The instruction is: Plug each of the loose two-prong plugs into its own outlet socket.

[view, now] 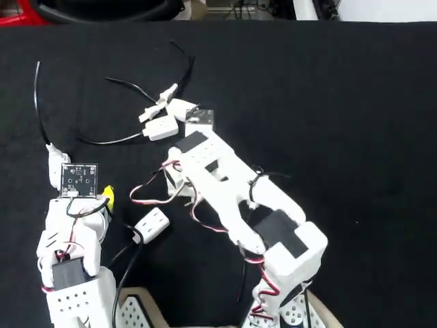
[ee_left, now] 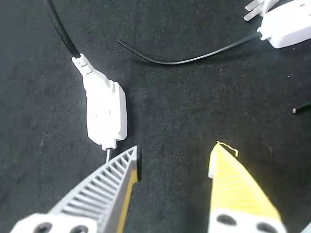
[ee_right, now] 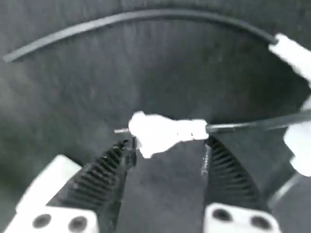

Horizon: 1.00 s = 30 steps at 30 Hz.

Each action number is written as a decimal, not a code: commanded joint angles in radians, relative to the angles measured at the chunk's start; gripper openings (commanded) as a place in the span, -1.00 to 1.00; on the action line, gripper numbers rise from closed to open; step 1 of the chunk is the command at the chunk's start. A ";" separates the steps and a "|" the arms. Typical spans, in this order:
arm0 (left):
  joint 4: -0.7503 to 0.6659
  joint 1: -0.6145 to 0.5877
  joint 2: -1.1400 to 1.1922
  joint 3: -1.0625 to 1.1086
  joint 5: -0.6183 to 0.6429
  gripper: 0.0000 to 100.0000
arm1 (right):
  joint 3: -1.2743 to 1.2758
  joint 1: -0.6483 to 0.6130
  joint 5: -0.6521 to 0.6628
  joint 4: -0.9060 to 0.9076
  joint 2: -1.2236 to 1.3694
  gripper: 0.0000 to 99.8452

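A white two-prong plug (ee_left: 104, 111) on a black cable sits in an outlet socket just off the grey fingertip of my left gripper (ee_left: 175, 155), which is open and holds nothing. In the high view this plug (view: 56, 164) lies beside the left arm's (view: 72, 232) wrist. My right gripper (ee_right: 167, 145) is open, and a second white plug (ee_right: 165, 131) lies crosswise just past its fingertips, cable trailing off. That plug (view: 162, 98) sits under the right arm next to a white outlet socket (view: 160, 128). Another outlet socket (view: 151, 224) lies between the two arms.
The black table (view: 341, 102) has free room on its right half. Thin black cables (view: 41, 102) loop across the back left. The back socket (ee_left: 286, 29) and a curved cable (ee_left: 184, 60) lie beyond the left gripper.
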 commanded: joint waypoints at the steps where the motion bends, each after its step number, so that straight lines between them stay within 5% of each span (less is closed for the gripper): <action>1: -0.021 0.007 -0.002 0.007 0.003 -0.52 | 0.004 0.046 -0.057 -0.064 0.008 -0.57; 13: -0.023 0.007 -0.002 0.008 0.003 -0.52 | -0.004 0.087 -0.121 -0.117 0.090 -0.57; 30: -0.023 0.042 -0.002 0.021 -0.032 -0.53 | -0.179 0.089 -0.219 0.061 0.090 -0.57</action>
